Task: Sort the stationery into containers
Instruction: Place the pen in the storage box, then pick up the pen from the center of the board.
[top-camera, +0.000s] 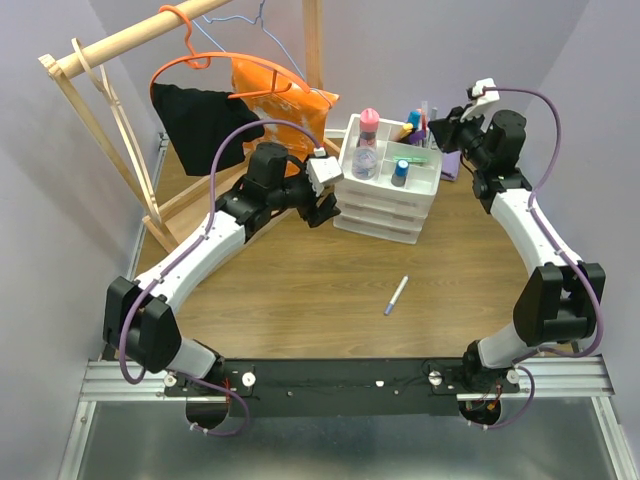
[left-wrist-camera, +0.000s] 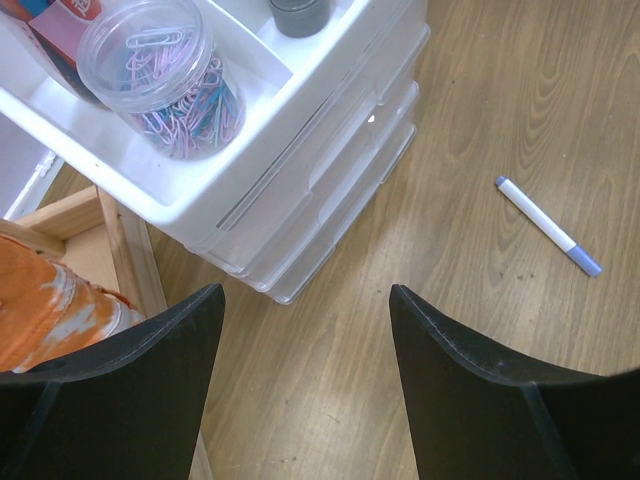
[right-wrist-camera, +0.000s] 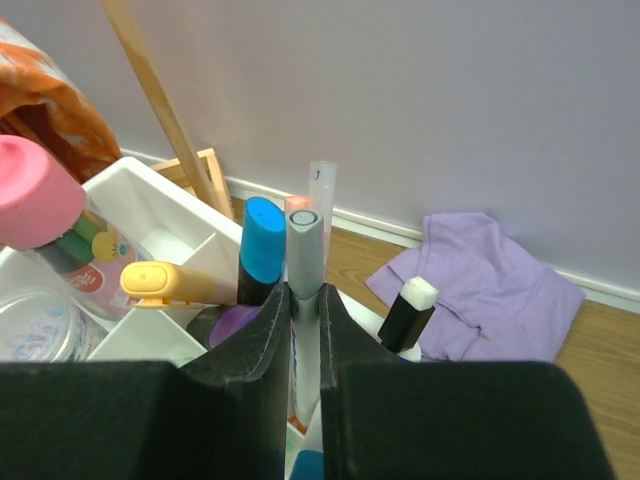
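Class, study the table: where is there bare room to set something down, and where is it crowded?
Free: bare wood between the organiser and the arm bases, broken by one pen. Crowded: the tray's far right corner, packed with upright highlighters.

Grey pen (right-wrist-camera: 305, 240) vert. at tray (left-wrist-camera: 320, 75) (blue-cap pen (top-camera: 396, 295) outside)

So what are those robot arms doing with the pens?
They're sorting pens into the white organiser. The right tool pinches a grey-capped pen upright among the markers in its top tray. The left tool hangs open beside the drawers, holding nothing. One purple-capped pen lies on the table, not yet sorted.
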